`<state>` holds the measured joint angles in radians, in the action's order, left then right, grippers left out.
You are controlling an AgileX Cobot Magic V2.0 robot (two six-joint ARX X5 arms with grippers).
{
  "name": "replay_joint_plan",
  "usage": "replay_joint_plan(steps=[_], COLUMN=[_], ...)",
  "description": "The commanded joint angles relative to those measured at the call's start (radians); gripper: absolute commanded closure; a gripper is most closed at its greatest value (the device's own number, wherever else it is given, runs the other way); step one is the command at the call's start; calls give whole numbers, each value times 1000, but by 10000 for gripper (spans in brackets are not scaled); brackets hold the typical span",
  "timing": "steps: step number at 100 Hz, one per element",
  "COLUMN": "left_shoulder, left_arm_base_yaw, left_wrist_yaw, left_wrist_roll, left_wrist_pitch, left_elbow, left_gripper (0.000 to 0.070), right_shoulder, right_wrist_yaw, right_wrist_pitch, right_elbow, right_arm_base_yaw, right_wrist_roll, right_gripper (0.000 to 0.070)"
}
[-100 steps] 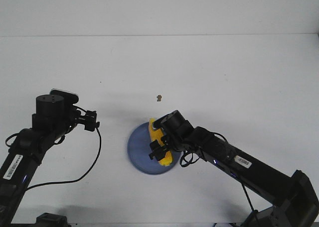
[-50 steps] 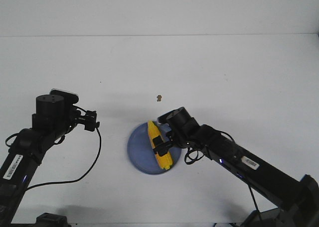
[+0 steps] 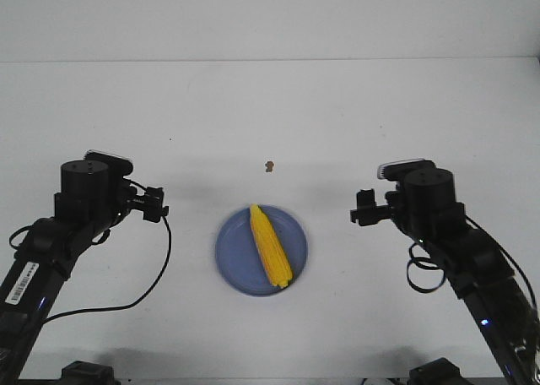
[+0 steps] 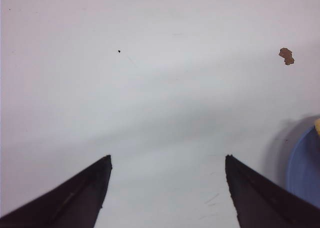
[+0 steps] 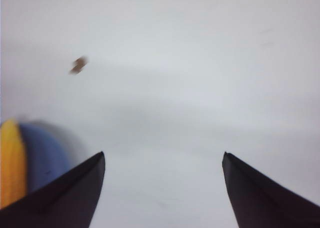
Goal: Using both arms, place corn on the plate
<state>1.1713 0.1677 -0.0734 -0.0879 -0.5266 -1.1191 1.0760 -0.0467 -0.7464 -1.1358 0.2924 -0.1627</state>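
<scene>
Right gripper [image 3: 364,209] pulled back off the plate [image 3: 234,246] compared with half a second ago, when it hung over the cob; now well off to the side and still moving, fingers [image 5: 65,195] spread wide with nothing between them, cob and plate only at the left edge of the right wrist view. Corn [image 3: 270,244] released, lying flat across the middle of the plate, tip pointing away from the robot, no contact with either arm. Left gripper [image 3: 152,203] unmoved from earlier frames, likewise wide and empty, fingers [image 4: 75,198] framing bare table, plate edge [image 4: 304,170] just peeking in off one fingertip. Corn and plate between the two grippers, well apart from both, slightly nearer the robot than the fingertips. Reads as task done: cob seated, arms clear, nothing left but drawing them back to rest. Surface: plain white table [image 3: 270,115], matte, one small brown crumb [image 3: 268,165] beyond the plate, further out than both grippers, plus a tiny dark speck [image 3: 170,138] ahead of the left gripper. Room: blank white wall behind the table edge, nothing else visible. Right wrist view somewhat blurred.
</scene>
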Motion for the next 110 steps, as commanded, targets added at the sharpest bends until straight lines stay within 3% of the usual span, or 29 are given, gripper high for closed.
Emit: replay_joint_plan(steps=[1, 53, 86, 110], left_shoulder=[13, -63, -343, -535], left_arm_base_yaw=[0, 0, 0, 0], left_wrist_yaw=[3, 2, 2, 3], left_wrist_roll=[2, 49, 102, 120], left_wrist_pitch=[13, -13, 104, 108], left_elbow=[-14, -3, 215, 332], left_gripper=[238, 237, 239, 250], right_shoulder=[-29, -337, -532, -616], right_wrist_yaw=[-21, -101, -101, -97], right_wrist_pitch=[-15, 2, 120, 165], right_elbow=[-8, 100, 352, 398], right_arm_base_yaw=[-26, -109, -109, -108], right_wrist_roll=[40, 100, 77, 76], right_gripper=[207, 207, 207, 208])
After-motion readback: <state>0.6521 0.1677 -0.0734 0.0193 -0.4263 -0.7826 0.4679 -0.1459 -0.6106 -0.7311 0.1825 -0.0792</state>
